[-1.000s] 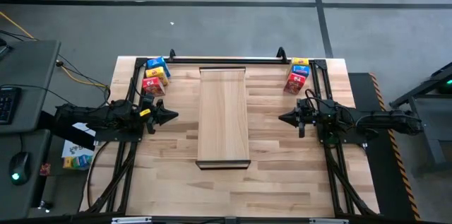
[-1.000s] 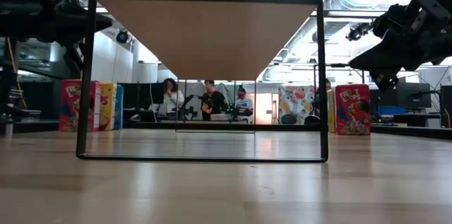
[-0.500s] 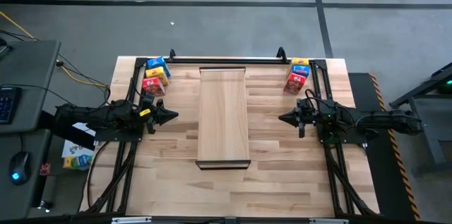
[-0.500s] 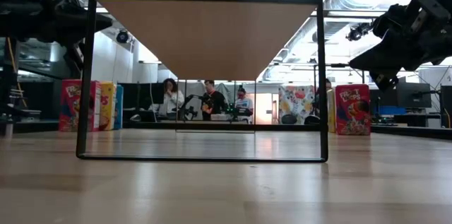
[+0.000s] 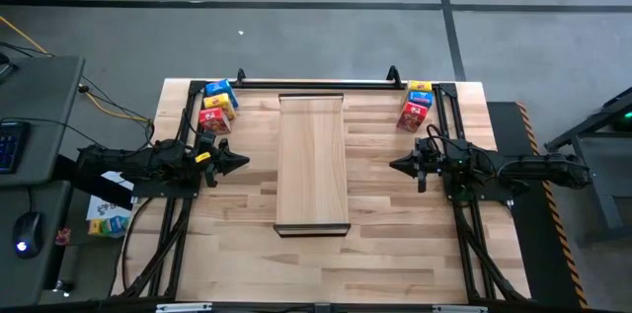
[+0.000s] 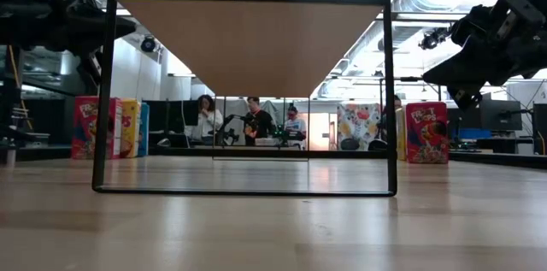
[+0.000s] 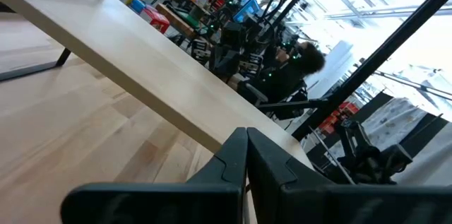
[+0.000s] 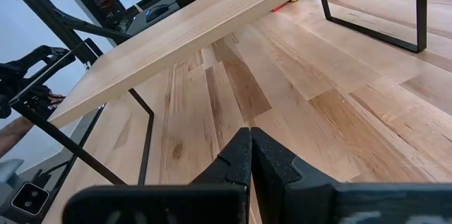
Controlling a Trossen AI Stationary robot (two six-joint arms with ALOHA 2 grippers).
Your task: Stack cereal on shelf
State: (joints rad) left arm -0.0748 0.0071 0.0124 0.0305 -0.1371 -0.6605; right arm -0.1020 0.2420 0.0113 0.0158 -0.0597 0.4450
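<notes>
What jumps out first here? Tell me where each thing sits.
The pale shelf stands raised mid-table, bare on top. Cereal boxes wait in two clusters at the far corners: left cluster, right cluster. The left end effector and right end effector, both shut, point at the shelf from either side.

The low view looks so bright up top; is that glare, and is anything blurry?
Low view: ceiling lights wash out the top behind the shelf, whose underside is shaded; the people behind are small and soft. High view: even light, faint shadows under the shelf.
</notes>
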